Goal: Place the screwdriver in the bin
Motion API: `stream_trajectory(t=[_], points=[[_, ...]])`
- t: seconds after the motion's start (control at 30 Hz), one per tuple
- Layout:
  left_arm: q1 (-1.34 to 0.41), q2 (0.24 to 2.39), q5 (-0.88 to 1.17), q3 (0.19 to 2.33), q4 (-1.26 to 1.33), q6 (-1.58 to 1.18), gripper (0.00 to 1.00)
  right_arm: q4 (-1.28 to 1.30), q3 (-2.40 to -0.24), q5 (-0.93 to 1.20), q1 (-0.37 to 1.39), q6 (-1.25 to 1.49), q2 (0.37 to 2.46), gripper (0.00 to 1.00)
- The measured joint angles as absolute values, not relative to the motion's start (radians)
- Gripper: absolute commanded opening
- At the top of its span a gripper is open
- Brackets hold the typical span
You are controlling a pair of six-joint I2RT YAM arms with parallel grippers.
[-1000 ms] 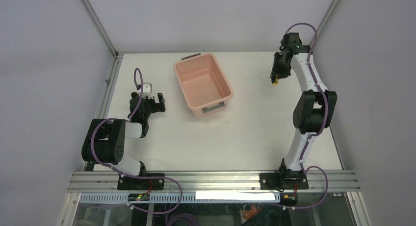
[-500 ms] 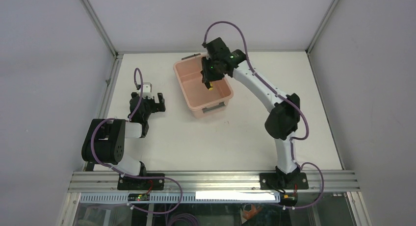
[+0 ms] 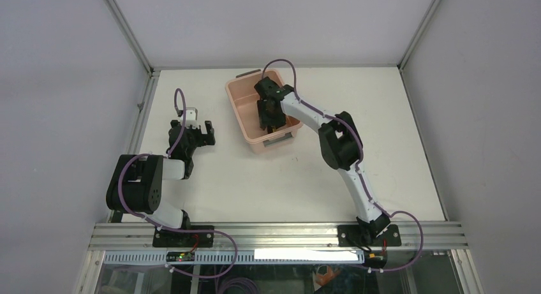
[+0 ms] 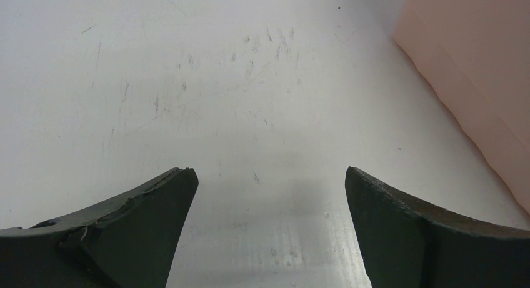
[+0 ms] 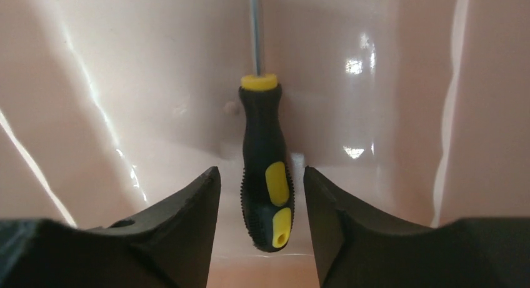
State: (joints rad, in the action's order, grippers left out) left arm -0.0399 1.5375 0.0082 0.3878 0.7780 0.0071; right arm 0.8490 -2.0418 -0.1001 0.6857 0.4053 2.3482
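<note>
Left gripper [image 4: 265, 228]: parked low over the bare table [image 4: 187, 82], fingers spread wide with nothing between them; it sits well left of the bin, out of the other arm's way, and seems to have no part in this step.

Bin [image 3: 245, 109]: stands mid-table at a slant, within the right arm's reach, so the drop can go straight down; its pink wall shows at the right edge of the left wrist view.

Right gripper [image 5: 261, 200]: reaches down inside the bin, near the front end. The jaws stand a little apart, with a gap on each side of the handle, so they no longer seem to clamp it.

Screwdriver [image 5: 265, 175]: inside the bin, handle between the fingers, shaft pointing away along the floor; whether it rests fully on the floor I cannot tell.

Stage: the placing looks all but done; lifting clear remains.
</note>
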Motion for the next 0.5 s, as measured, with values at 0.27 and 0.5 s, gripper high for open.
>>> stream_trajectory(t=[0.27,0.5], points=[[-0.040,1.538,0.008,0.388,0.778,0.007,0.99,0.854,-2.072,-0.104,0.687,0.385,2.334,0.80],[-0.040,1.538,0.008,0.388,0.778,0.007,0.99,0.854,-2.060,-0.109,0.674,0.297,2.087,0.99]])
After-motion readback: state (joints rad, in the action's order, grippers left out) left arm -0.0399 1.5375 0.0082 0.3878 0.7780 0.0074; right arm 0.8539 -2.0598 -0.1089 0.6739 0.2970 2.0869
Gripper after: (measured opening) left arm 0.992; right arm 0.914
